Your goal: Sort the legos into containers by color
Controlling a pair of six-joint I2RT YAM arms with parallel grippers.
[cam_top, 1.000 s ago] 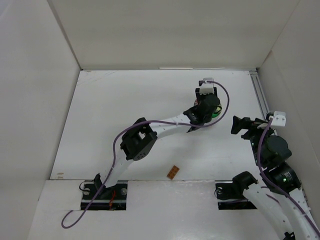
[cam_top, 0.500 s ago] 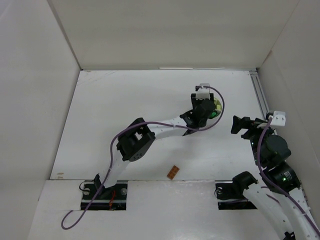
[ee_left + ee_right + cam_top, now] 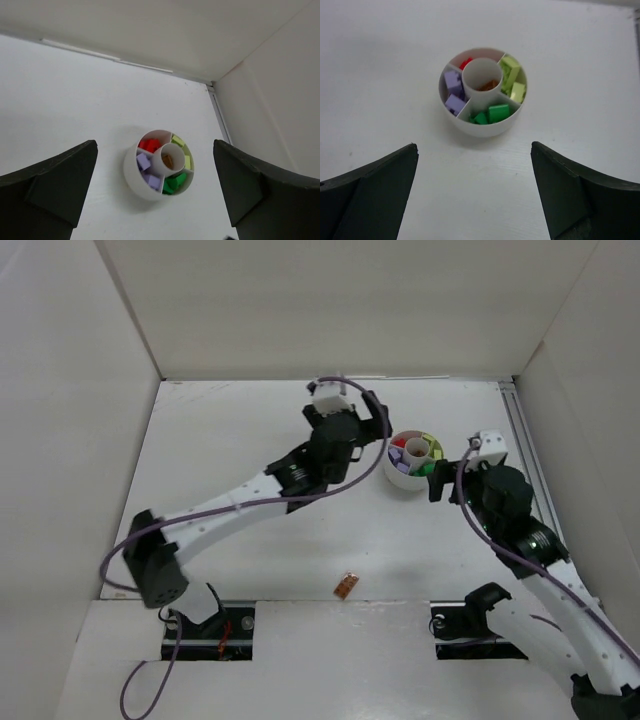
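The divided dish (image 3: 398, 478) is flanked by left gripper (image 3: 380, 424) at ten o'clock, right gripper (image 3: 451, 469) at four, both spread empty.

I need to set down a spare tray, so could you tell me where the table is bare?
The table is bare at far left, between the wall and the left arm, and mid-table between that arm, the orange brick and the right arm. Crowded: the dish, flanked by the left gripper and right gripper.
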